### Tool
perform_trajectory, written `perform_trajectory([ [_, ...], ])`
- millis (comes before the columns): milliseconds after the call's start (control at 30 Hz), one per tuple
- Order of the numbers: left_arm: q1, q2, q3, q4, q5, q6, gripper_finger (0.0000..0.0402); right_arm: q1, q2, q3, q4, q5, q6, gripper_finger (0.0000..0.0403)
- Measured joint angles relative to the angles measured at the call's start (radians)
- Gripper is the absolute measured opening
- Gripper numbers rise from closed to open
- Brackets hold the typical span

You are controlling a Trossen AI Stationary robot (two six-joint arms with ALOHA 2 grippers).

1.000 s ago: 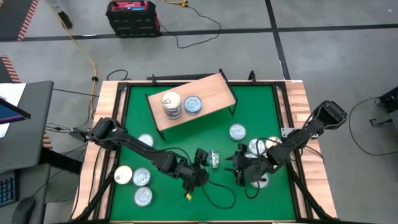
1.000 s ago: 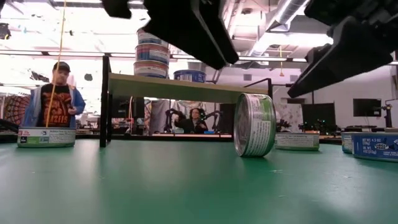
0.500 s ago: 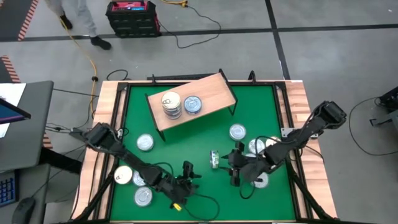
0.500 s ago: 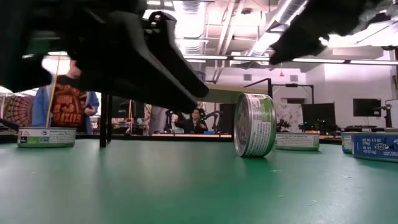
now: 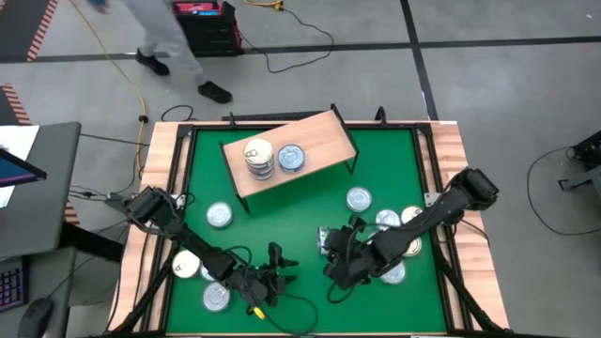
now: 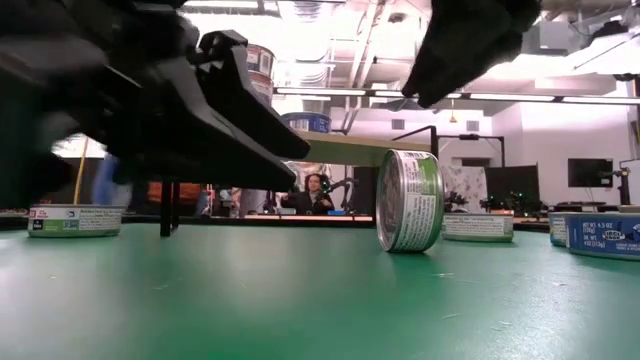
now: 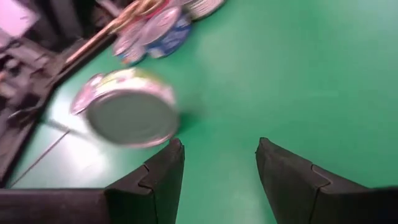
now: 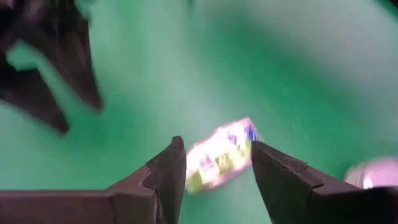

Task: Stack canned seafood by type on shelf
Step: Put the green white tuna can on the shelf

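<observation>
Can standing on its edge (image 5: 324, 239) near the middle of the green bench (image 5: 300, 202), right gripper (image 5: 334, 263) hovering just beside it with fingers spread, left gripper (image 5: 280, 270) waiting near the front edge, fingers spread and holding nothing, wooden shelf (image 5: 324, 136) toward the back edge carrying a stack of cans (image 5: 259, 158) beside 1 single can (image 5: 291, 158).

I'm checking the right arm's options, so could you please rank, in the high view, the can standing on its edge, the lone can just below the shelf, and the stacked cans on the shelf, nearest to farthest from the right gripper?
From the right gripper:
1. Can standing on its edge, just beyond the gripper, mid-table.
2. Lone flat can, farther back, in front of the shelf.
3. Stacked cans, on the shelf's left part, farthest.
</observation>
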State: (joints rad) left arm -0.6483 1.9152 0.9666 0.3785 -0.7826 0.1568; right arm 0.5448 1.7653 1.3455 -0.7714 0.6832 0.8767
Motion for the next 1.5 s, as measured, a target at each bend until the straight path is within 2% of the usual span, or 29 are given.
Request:
perform_trajectory([
  [100, 0.0, 0.0, -0.004, 0.001, -0.045, -0.008, 0.0189, 0.016, 0.044, 0.048, -0.063, 0.0, 0.064, 0.0208],
  [300, 0.0, -0.001, -0.004, 0.039, -0.006, 0.031, 0.0189, 0.04, 0.102, 0.06, -0.05, 0.014, 0.183, 0.0209],
  [367, 0.005, -0.001, -0.004, 0.059, 0.061, 0.071, 0.0189, 0.051, 0.121, 0.058, -0.059, 0.049, 0.216, 0.0209],
  [533, 0.023, -0.001, -0.004, 0.136, 0.359, 0.162, 0.0189, 0.071, 0.138, 0.058, -0.066, 0.156, 0.284, 0.021],
  [767, 0.084, -0.001, -0.004, 0.165, 0.548, 0.167, 0.0189, 0.078, 0.138, 0.058, -0.091, 0.164, 0.327, 0.021],
  [900, 0.109, -0.012, -0.007, 0.091, 0.536, 0.141, 0.0189, 0.086, 0.138, 0.058, -0.143, 0.154, 0.342, 0.021],
  [1033, 0.09, -0.104, -0.062, 0.096, 0.432, 0.138, 0.0189, 0.108, 0.138, 0.058, -0.155, 0.153, 0.355, 0.0211],
  [1133, 0.078, -0.213, -0.155, 0.17, 0.388, 0.128, 0.0189, 0.118, 0.138, 0.058, -0.158, 0.154, 0.362, 0.0218],
  [1267, 0.083, -0.325, -0.302, 0.324, 0.385, 0.092, 0.0189, 0.104, 0.138, 0.049, -0.135, 0.169, 0.373, 0.0232],
  [1400, 0.08, -0.374, -0.415, 0.461, 0.383, 0.065, 0.0189, 0.084, 0.138, 0.034, -0.116, 0.169, 0.373, 0.0242],
  [1500, 0.076, -0.388, -0.461, 0.525, 0.332, 0.044, 0.0189, 0.067, 0.138, 0.023, -0.092, 0.167, 0.372, 0.025],
])
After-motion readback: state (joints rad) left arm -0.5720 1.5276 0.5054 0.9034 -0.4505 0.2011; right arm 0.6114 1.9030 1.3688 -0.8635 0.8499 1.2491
